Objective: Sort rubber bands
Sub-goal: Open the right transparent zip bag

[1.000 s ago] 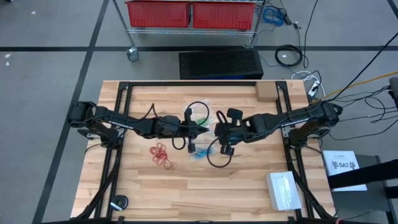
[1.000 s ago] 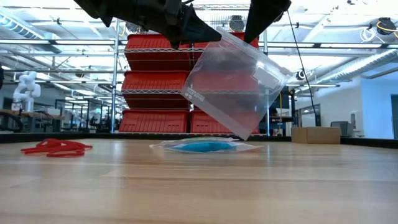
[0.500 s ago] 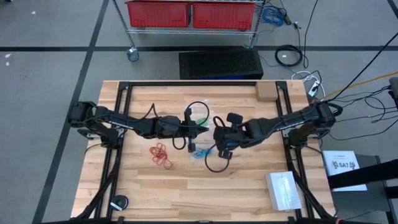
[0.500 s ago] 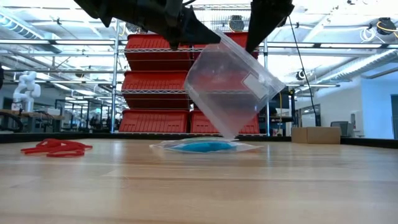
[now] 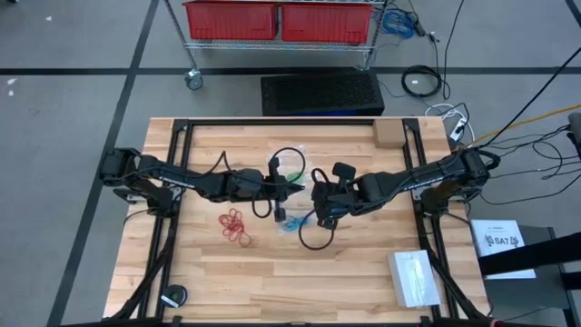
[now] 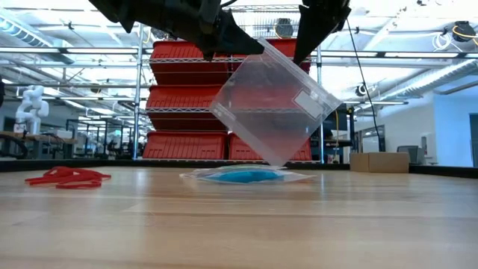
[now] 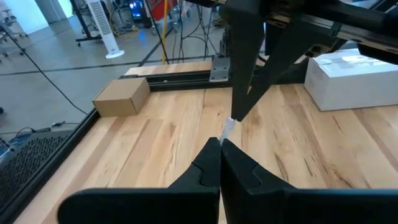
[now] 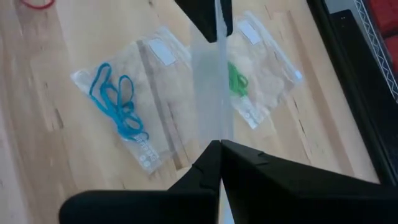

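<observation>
Both grippers hold one empty clear plastic bag (image 6: 269,104) in the air over the table's middle. My left gripper (image 5: 296,188) and my right gripper (image 5: 315,195) face each other, both shut on the bag's top edge. Below them a second clear bag holding the blue rubber bands (image 8: 115,102) lies flat on the table, and it also shows in the low view (image 6: 243,175). Beside it, farther back, a third bag holding the green rubber bands (image 8: 236,78) lies flat. The red rubber bands (image 5: 234,225) lie loose on the wood to the left. My left gripper pinches the bag's top edge (image 7: 227,129) between its two fingers, coming level from the table's left. The bag hangs below, tilted, clear of the table. My right gripper pinches the same top edge (image 8: 214,134) near its middle, coming from the table's right and slanting down. The bag hangs edge-on between the two grippers.
A white box (image 5: 416,277) sits at the near right corner and a cardboard box (image 5: 388,134) at the far right. Black cable loops (image 5: 313,236) hang from both arms over the middle. A black round object (image 5: 172,296) lies near the front left.
My right gripper has gone a little lower. The hanging bag has swung and turned between my grippers, its lower corner moving left, and it stays clear of the table.
</observation>
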Controlling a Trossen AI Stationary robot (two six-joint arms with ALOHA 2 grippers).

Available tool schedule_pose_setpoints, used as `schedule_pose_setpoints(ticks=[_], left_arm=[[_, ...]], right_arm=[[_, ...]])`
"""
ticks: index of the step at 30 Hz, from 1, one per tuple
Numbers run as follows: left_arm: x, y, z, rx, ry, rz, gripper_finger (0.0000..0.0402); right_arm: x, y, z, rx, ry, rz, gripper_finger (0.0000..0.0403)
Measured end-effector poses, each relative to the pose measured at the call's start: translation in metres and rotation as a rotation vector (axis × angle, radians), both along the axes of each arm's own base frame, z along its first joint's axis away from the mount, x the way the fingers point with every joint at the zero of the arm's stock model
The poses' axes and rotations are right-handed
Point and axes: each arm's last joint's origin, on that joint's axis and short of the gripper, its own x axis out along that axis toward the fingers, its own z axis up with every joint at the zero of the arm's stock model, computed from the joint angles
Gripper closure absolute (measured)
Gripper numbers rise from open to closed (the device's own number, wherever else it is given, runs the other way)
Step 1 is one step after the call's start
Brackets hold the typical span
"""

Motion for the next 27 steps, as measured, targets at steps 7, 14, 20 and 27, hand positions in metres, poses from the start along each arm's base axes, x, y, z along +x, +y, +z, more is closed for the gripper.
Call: schedule_pose_setpoints(ticks=[7, 14, 20, 27], left_arm=[[0.0000, 0.0000, 0.0000, 0.001, 0.000, 0.000, 0.0401], [0.0000, 0.0000, -0.0002, 0.002, 0.002, -0.001, 0.0401], [-0.0001, 0.0000, -0.0004, 0.002, 0.004, -0.001, 0.0401], [-0.0001, 0.0000, -0.0005, 0.002, 0.006, -0.001, 0.0401]], right_arm=[[0.0008, -0.0040, 0.0000, -0.004, 0.007, 0.002, 0.0403], [0.0000, -0.0020, -0.0005, 0.017, 0.018, 0.017, 0.0403], [-0.0018, -0.0014, -0.0005, 0.009, 0.025, 0.008, 0.0403], [-0.0019, -0.0021, 0.0001, -0.019, 0.022, 0.004, 0.0403]])
